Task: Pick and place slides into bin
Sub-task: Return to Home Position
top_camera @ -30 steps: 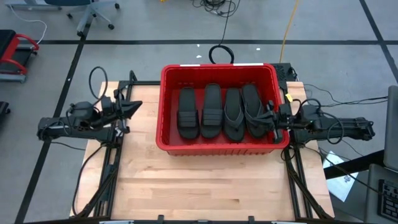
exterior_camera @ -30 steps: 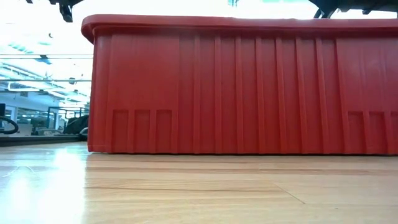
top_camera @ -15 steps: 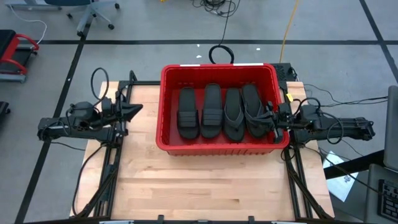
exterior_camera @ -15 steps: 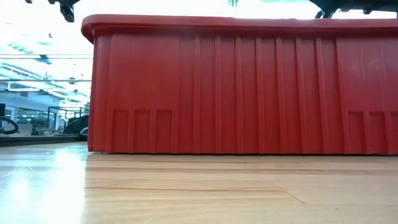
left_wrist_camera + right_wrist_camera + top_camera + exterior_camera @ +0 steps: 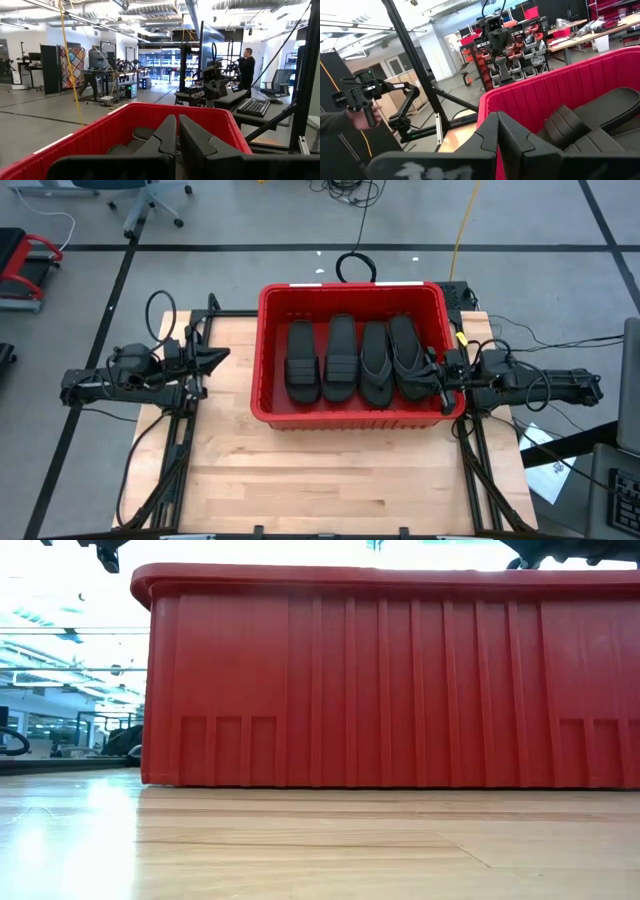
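On the wooden table [image 5: 330,470] the slides [image 5: 340,360] are lying in a row inside the bin [image 5: 350,417], and the right gripper [image 5: 436,370], closed and empty, is holding still at the bin's right rim while the left gripper [image 5: 224,353], closed and empty too, is waiting off to its left, so the job is looking done.

Slides [image 5: 340,360] abreast in the bin [image 5: 350,416], bin on table's [image 5: 320,480] far half, left tool [image 5: 222,353] leftward, right tool [image 5: 432,372] at right rim

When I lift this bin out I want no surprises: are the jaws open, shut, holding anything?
Left gripper: jaws shut, empty, left of the bin.
Right gripper: jaws shut, empty, at the bin's right rim.
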